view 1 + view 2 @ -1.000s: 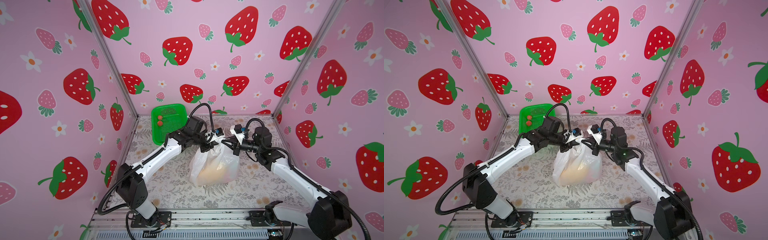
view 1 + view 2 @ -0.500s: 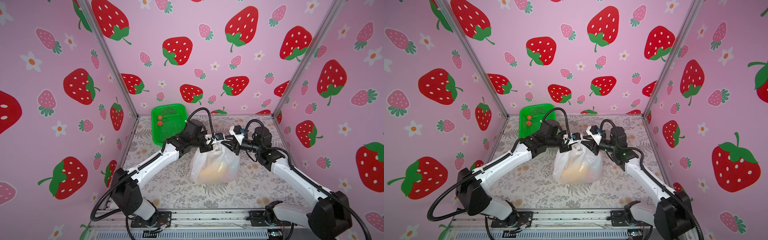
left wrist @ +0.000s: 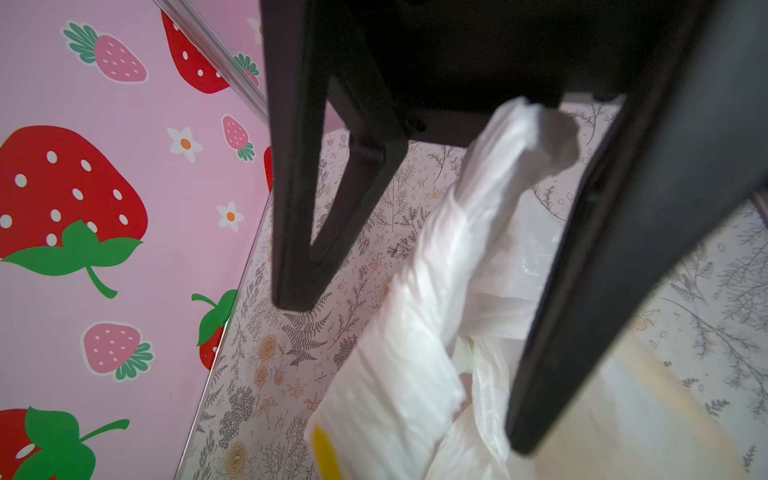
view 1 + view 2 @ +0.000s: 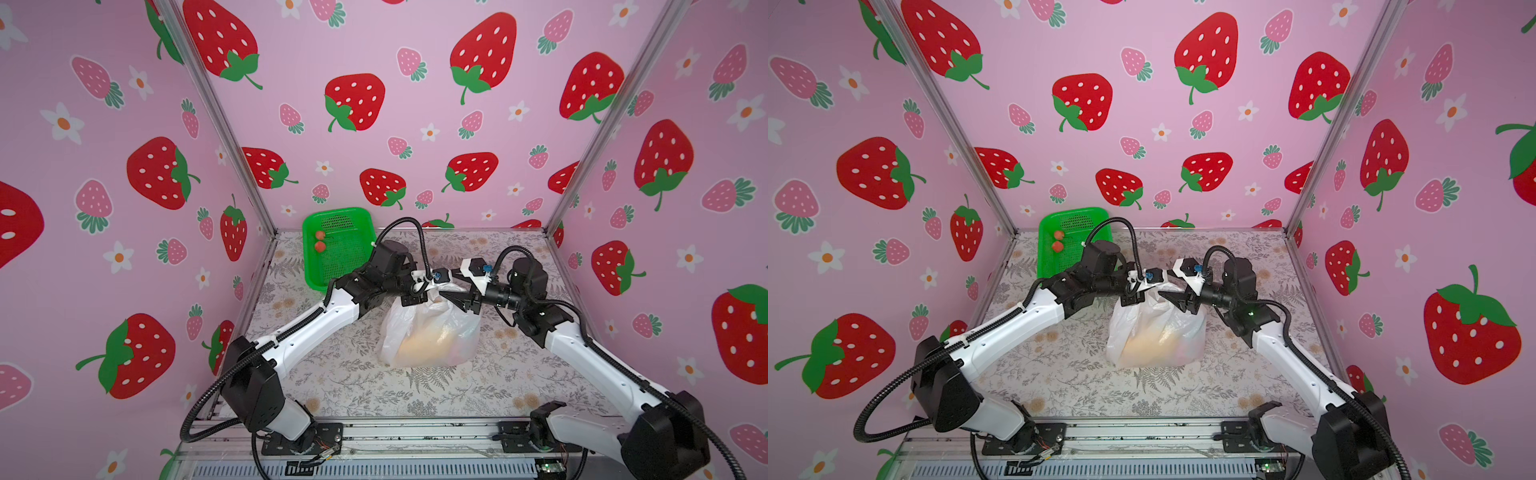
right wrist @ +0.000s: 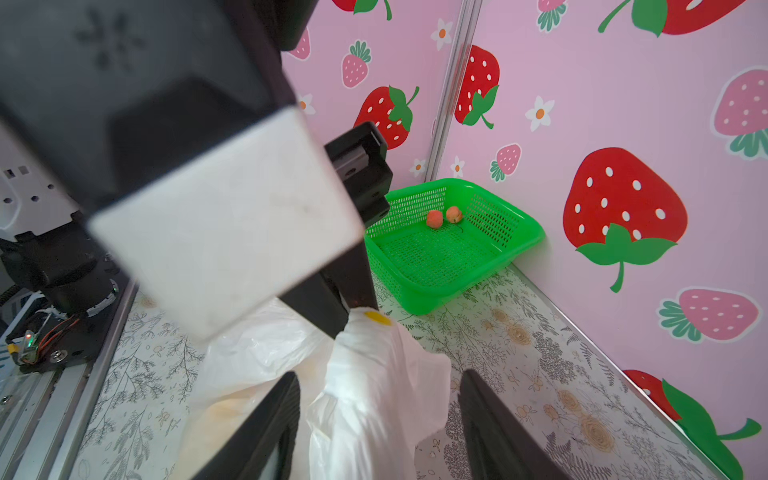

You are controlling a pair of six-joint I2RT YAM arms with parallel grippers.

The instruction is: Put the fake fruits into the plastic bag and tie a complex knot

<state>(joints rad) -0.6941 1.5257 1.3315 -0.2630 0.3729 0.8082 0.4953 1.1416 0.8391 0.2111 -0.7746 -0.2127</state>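
Note:
The white plastic bag [image 4: 428, 336] [image 4: 1156, 332] stands mid-table, with yellowish fake fruits [image 4: 419, 345] showing dimly through it. Its handles rise as one twisted white strand [image 5: 374, 374] [image 3: 440, 266]; whether that strand holds a knot I cannot tell. My left gripper [image 4: 419, 297] [image 4: 1133, 299] [image 5: 359, 305] is shut on the strand's top end. My right gripper [image 4: 446, 296] [image 4: 1167, 297] [image 5: 379, 374] is open, its fingers [image 3: 299, 249] standing either side of the strand without pinching it. Two small red fruits [image 4: 320, 241] [image 5: 444, 217] lie in the green basket.
The green perforated basket [image 4: 345, 266] [image 5: 519, 232] sits in the back left corner against the pink strawberry walls. A metal rail [image 4: 395, 432] runs along the front edge, carrying both arm bases. Floral table covering [image 4: 353, 386] surrounds the bag.
My right gripper has opened and let go of the bag's handle strand. The left gripper stays shut on it, having stayed nearly in place.

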